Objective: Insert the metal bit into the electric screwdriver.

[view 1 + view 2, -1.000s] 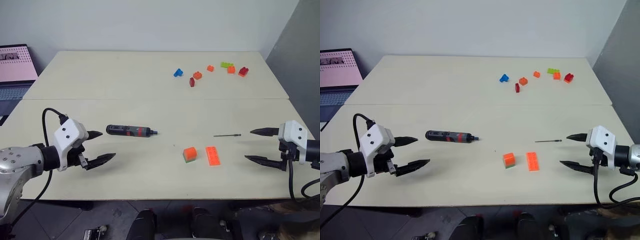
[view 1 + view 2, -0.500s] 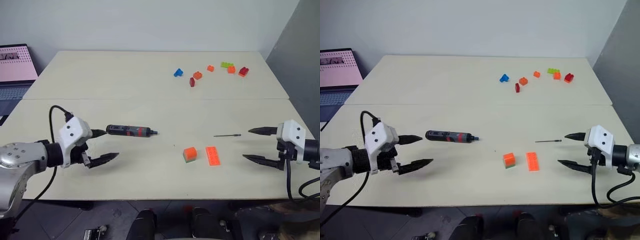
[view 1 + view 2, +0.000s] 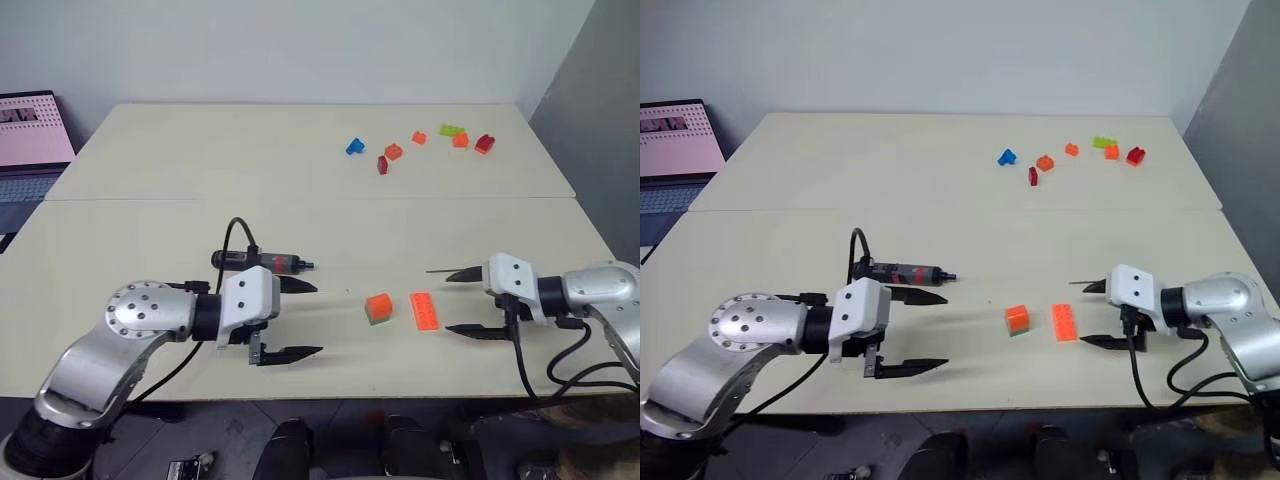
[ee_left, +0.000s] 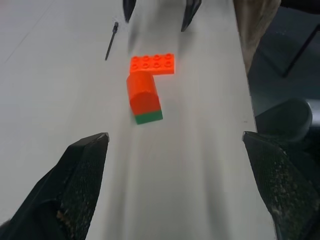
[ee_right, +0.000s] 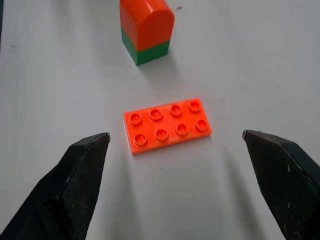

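Nearest, two black-fingered grippers hover low over the front half of the pale cream table, both with fingers spread wide and holding nothing. Take the flat orange eight-stud plastic plate as the landmark: the left gripper sits well to its left, its fingers pointing rightward toward the plate, one finger nearer the table's front edge, the other beside the tool. The right gripper is just to the plate's right, fingers pointing left at it and straddling it in the right wrist view.

One round-topped orange block on a green base stands just left of the plate, apart from it, directly in the line between the two grippers.

One thin dark grey metal bit lies flat just behind the plate, close to the right gripper's far finger. One slim black electric screwdriver with a red-and-grey band lies on its side well to the plate's left, tip pointing right, partly hidden by the left arm's cable.

Far behind the plate lie seven scattered small bricks: one blue, three orange-red, one green, two red. A laptop sits at the far left, beyond the table's edge.
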Robot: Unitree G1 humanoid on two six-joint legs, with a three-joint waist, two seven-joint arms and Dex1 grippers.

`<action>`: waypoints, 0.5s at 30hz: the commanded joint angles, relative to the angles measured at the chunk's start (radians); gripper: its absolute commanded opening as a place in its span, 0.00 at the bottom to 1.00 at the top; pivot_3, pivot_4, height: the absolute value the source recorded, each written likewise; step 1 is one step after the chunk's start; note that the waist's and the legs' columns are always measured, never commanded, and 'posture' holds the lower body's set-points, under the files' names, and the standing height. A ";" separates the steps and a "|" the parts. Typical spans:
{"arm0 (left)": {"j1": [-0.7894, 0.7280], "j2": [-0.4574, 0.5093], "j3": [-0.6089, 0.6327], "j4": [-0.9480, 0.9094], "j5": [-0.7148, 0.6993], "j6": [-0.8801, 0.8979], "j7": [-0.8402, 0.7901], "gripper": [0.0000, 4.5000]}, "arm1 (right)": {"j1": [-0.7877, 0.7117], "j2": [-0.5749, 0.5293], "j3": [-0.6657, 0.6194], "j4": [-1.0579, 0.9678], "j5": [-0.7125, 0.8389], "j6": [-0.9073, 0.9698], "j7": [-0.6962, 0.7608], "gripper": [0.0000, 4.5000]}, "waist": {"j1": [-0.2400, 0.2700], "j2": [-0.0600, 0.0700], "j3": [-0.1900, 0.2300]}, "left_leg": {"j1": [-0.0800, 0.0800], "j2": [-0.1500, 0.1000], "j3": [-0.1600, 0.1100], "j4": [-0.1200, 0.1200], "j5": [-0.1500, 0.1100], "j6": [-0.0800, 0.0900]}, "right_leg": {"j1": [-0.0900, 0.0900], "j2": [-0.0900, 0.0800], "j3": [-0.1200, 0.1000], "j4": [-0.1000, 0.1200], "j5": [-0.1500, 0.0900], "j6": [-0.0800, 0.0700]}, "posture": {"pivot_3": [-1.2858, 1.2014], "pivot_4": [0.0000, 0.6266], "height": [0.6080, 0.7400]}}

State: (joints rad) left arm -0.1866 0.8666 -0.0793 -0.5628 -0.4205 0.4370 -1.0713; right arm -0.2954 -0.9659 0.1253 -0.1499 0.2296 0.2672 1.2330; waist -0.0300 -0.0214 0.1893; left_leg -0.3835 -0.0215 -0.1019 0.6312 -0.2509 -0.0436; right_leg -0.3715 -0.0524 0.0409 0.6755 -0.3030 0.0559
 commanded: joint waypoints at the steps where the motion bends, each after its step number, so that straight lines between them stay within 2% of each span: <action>1: -0.016 -0.056 -0.057 -0.029 0.034 -0.038 0.037 0.99 | -0.086 0.028 0.085 0.085 -0.059 -0.054 0.070 1.00 | 0.000 0.000 0.000 | 0.000 -0.001 0.001 0.000 0.000 0.000 | 0.000 -0.001 0.000 0.000 0.000 0.000 | 0.52 0.24 1.00; 15: 0.045 -0.087 -0.114 -0.104 0.073 -0.023 0.089 0.99 | -0.224 0.136 0.187 0.285 -0.139 -0.127 0.145 1.00 | 0.000 0.000 0.000 | 0.000 -0.001 -0.001 0.001 0.000 0.000 | 0.000 -0.001 0.000 0.002 0.000 0.000 | 0.52 0.24 1.00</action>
State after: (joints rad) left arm -0.1419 0.7809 -0.1931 -0.6256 -0.3482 0.4111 -0.9925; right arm -0.5052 -0.8301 0.3118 0.1264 0.1007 0.1647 1.3607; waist -0.0305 -0.0215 0.1893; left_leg -0.3836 -0.0222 -0.1033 0.6321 -0.2509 -0.0435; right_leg -0.3719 -0.0529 0.0405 0.6774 -0.3027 0.0561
